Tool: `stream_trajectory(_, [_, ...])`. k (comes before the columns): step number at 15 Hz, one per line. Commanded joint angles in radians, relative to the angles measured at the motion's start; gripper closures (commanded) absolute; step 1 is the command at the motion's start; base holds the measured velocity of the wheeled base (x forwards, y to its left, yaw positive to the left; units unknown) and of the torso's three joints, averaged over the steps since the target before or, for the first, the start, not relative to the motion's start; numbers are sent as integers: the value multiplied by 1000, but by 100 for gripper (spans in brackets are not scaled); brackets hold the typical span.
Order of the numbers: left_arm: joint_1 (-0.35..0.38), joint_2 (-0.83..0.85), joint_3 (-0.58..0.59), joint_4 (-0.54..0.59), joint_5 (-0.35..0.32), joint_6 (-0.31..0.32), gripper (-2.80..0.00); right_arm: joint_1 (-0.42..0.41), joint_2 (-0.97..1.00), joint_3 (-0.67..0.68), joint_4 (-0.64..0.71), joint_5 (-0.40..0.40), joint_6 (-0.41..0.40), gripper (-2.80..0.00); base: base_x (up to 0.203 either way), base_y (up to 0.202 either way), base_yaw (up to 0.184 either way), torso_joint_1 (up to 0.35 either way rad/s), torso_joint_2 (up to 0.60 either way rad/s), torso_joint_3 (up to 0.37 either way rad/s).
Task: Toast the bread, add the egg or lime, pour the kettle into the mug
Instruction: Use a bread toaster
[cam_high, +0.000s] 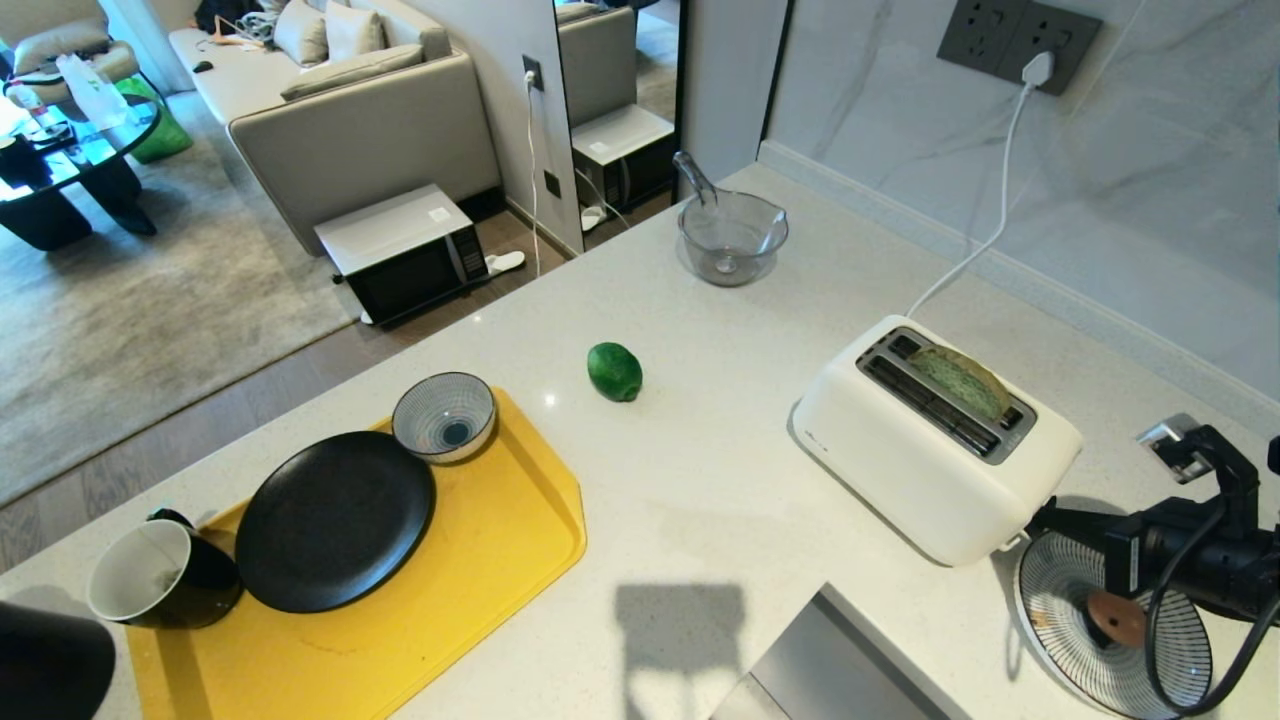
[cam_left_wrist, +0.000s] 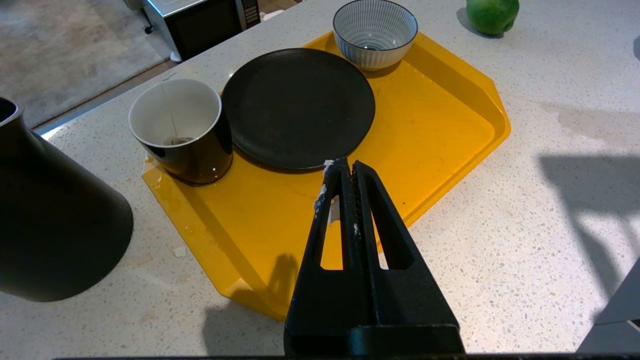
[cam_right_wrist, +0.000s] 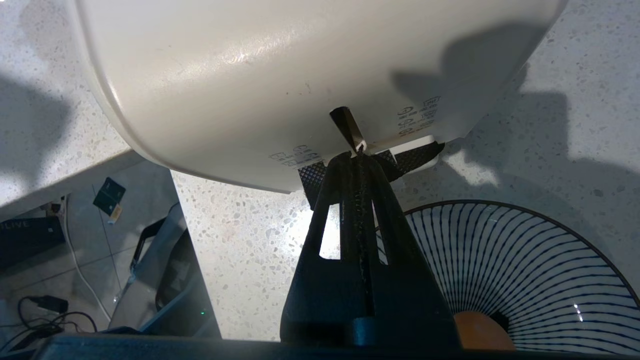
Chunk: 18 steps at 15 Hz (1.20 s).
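At the toaster's (cam_high: 930, 440) end, the right hand (cam_right_wrist: 356, 150), pressed together, risked slipping off the lever and leaving the bread (cam_high: 960, 382) unlatched

Domestic open-plan kitchen adjoining a living area. A speckled white countertop (cam_high: 720, 520) backed by a marble-look wall with sockets (cam_high: 1015, 40) carries a plugged-in white toaster (cam_high: 900, 460), a yellow tray (cam_high: 480, 560) of crockery and a glass bowl (cam_high: 732, 238). Beyond the counter lie a grey sofa (cam_high: 360, 110), a carpet (cam_high: 150, 300) and a microwave (cam_high: 405, 250) standing on the floor.
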Motion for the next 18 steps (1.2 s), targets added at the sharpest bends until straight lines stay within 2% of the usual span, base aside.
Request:
stream_trajectory(1, [0, -2, 17, -1, 0, -1, 0, 0, -2, -1, -4, 2, -2, 0, 0, 0, 0, 0, 0, 0])
stream_trajectory(10, [0, -2, 17, 0, 0, -1, 0, -3, -28, 4, -4, 2, -2, 0, 0, 0, 0, 0, 0, 0])
stream_trajectory(18, [0, -2, 17, -1, 0, -1, 0, -19, -203, 58, -1, -7, -2, 0, 0, 0, 0, 0, 0, 0])
